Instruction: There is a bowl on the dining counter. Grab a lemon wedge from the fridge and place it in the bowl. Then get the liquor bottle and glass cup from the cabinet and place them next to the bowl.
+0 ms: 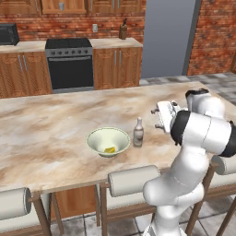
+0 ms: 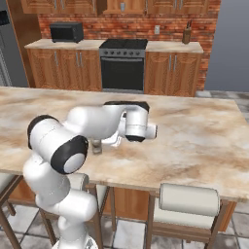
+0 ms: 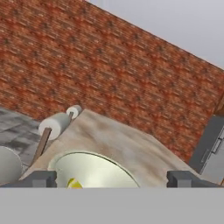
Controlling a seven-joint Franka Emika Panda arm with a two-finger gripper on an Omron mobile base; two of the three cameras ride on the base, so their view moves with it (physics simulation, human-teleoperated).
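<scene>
A pale green bowl (image 1: 108,139) stands on the marble dining counter (image 1: 55,124), with a yellow lemon wedge (image 1: 109,150) lying inside it. Just right of the bowl stands a small liquor bottle (image 1: 138,132), upright and apart from it. To the right of the bottle and above the counter hangs my gripper (image 1: 157,119), open and empty, its fingers pointing left toward bottle and bowl. In the hand view the bowl (image 3: 94,169) and lemon wedge (image 3: 75,183) lie low between the spread fingertips (image 3: 40,179). The glass cup stands in the open cabinet above the stove.
Padded stools (image 1: 133,179) line the counter's near edge. A stove (image 1: 70,64), wood cabinets (image 1: 117,67) and a microwave (image 1: 8,33) stand along the brick back wall. A grey fridge (image 1: 168,37) rises at the back left.
</scene>
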